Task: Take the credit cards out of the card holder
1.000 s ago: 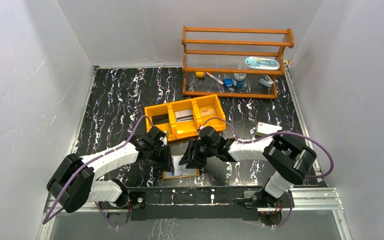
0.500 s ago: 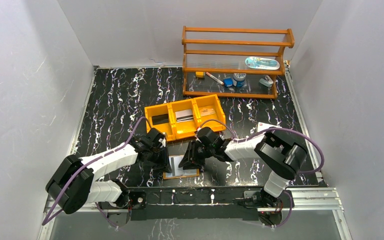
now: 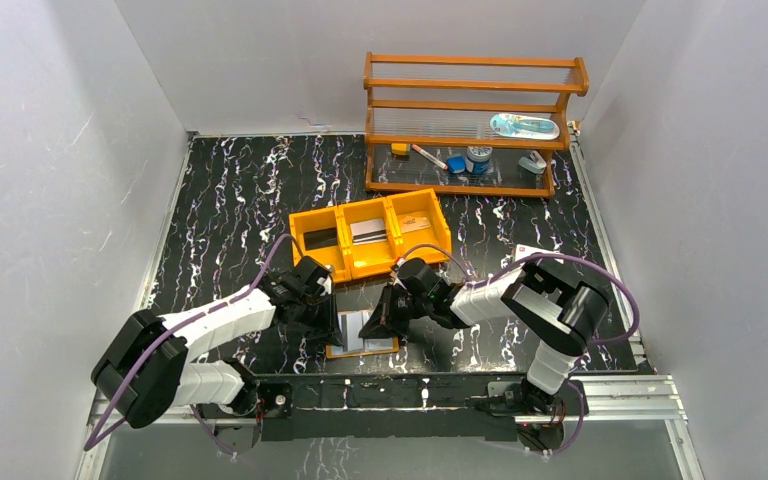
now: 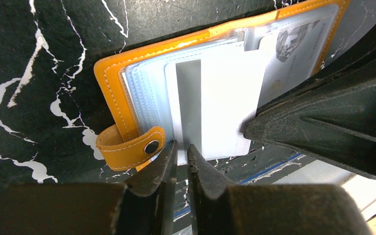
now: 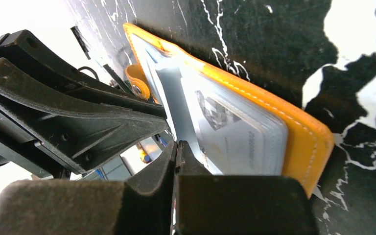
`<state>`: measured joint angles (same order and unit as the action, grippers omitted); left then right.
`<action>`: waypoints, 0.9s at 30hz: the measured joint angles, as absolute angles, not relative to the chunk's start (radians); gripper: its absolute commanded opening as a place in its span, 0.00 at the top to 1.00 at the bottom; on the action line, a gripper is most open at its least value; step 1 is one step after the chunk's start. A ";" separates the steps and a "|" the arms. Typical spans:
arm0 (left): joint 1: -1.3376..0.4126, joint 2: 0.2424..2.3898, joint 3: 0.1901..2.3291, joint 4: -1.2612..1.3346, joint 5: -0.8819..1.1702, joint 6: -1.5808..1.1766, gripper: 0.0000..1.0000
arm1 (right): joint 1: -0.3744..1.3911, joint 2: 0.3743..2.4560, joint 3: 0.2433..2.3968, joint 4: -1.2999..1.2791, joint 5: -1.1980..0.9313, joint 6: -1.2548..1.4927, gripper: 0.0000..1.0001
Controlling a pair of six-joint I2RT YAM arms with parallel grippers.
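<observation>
We find both tools at the card holder (image 4: 108, 88), near edge of the desk (image 3: 240, 200).
Left tool (image 4: 181, 152), a slit apart, meets the end of the striped credit card (image 4: 225, 107), stripe running straight away; right tool (image 5: 177, 145), fingers together, touches its right side.

The open card holder (image 3: 362, 336) lies on the bench (image 3: 230, 200) near its front edge. The left gripper (image 3: 332, 323) is at its left side, the right gripper (image 3: 385, 321) at its right. An orange tray (image 3: 365, 268) sits just behind.
</observation>
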<state>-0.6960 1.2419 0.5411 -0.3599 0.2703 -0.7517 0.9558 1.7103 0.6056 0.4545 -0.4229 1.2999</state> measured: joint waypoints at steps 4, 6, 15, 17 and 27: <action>-0.696 1.236 0.541 -0.364 0.270 -0.752 0.86 | 0.956 1.710 0.605 0.464 -0.426 1.302 0.96; -0.696 1.232 0.541 -0.368 0.270 -0.751 0.86 | 0.956 1.710 0.605 0.462 -0.423 1.299 0.96; -0.696 1.204 0.541 -0.379 0.261 -0.741 0.86 | 0.955 1.672 0.603 0.418 -0.406 1.279 0.95; -0.696 1.205 0.541 -0.382 0.255 -0.738 0.86 | 0.953 1.668 0.602 0.412 -0.402 1.277 0.95; -0.696 1.186 0.587 -0.405 0.229 -0.735 0.74 | 0.948 1.657 0.592 0.396 -0.397 1.277 0.94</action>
<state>-0.6960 1.1862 0.5865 -0.4049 0.2291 -0.7345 0.9482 1.6569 0.5922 0.3958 -0.3965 1.2766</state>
